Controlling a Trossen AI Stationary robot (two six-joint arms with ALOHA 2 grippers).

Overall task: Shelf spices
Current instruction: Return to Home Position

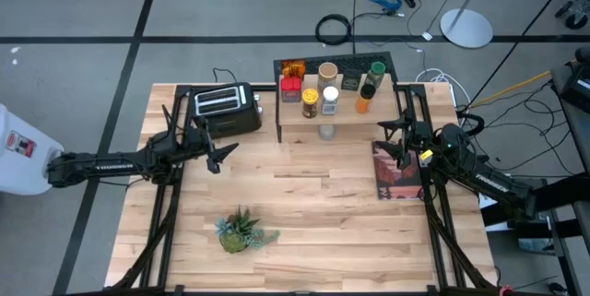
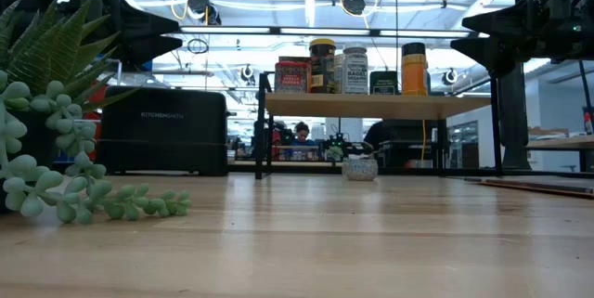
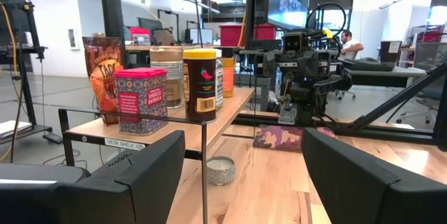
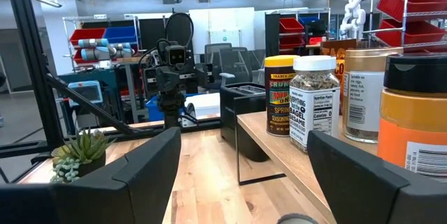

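Note:
The shelf (image 1: 336, 116) stands at the table's far middle, its wooden plank on a black wire frame. Several spices stand upright on the plank: a red tin (image 3: 141, 102), a yellow-lidded jar (image 3: 200, 84), a white-capped shaker (image 4: 313, 102), a tan-lidded jar (image 1: 327, 76), a dark square tin (image 1: 350, 81), a green-capped bottle and a black-capped orange bottle (image 1: 369, 87). My left gripper (image 1: 219, 153) hovers open near the toaster, left of the shelf. My right gripper (image 1: 395, 139) hovers open at the shelf's right end. Neither has anything between its fingers.
A black toaster (image 1: 226, 110) stands left of the shelf. A small round jar (image 2: 360, 168) sits on the tabletop under the shelf's near edge. A printed booklet (image 1: 398, 171) lies at the right. A green potted plant (image 1: 241, 231) stands near the front left.

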